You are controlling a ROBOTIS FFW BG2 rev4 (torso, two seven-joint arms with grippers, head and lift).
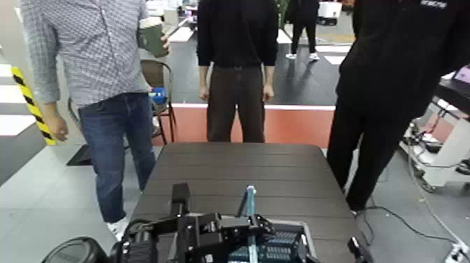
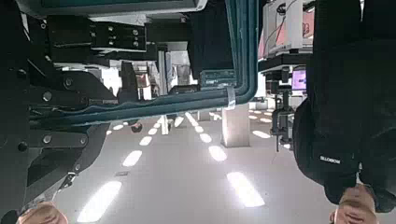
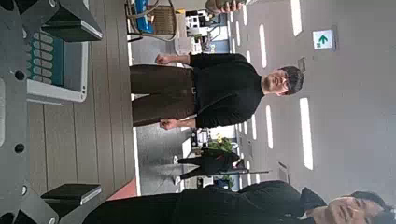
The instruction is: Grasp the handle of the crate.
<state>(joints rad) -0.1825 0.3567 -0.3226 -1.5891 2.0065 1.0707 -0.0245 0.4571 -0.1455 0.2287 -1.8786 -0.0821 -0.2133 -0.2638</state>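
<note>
The grey-blue crate [image 1: 283, 246] stands on the near end of the dark table, at the bottom of the head view. Its teal handle [image 1: 249, 201] stands up from the rim. My left gripper [image 1: 240, 225] is on the top bar of the handle. In the left wrist view the teal handle [image 2: 187, 98] runs between the black fingers [image 2: 89, 86], which are closed on it. My right gripper [image 3: 70, 110] is open and empty, level with the table beside the crate [image 3: 51, 61], its fingertips [image 3: 73, 21] wide apart. The right arm barely shows in the head view.
Three people stand around the far end and sides of the table [image 1: 238, 171]; the one on the left [image 1: 98, 77] holds a green cup. A chair [image 1: 159, 84] stands behind them. A yellow-and-black striped post [image 1: 31, 105] is at the far left.
</note>
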